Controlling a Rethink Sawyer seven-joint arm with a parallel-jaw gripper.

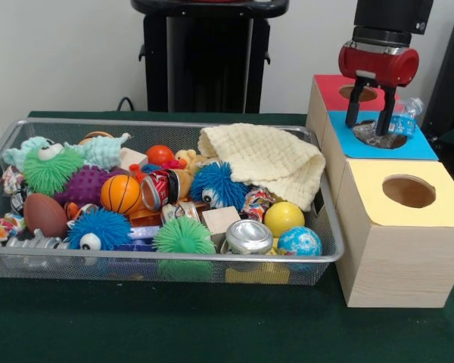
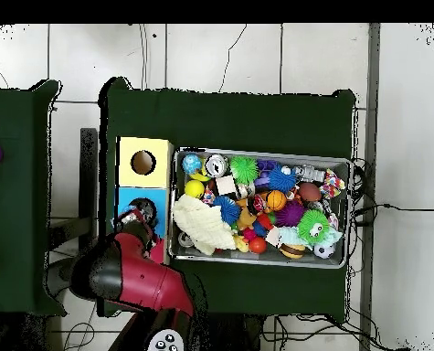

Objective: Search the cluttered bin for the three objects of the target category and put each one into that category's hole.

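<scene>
My gripper hangs over the round hole of the blue-topped wooden box, fingers spread and empty. A crushed clear plastic bottle showing blue and white lies on the blue top just right of my right finger and looks free of it. A grey crinkled mass sits in the hole below my fingers. The wire mesh bin stands to the left, full of toys. I cannot pick out another such bottle in it. In the overhead view my gripper covers the blue box beside the bin.
A yellow-topped box stands in front of the blue one and a red-topped box behind it. A cream cloth drapes the bin's right end. Spiky balls, a red can and a silver can crowd the bin.
</scene>
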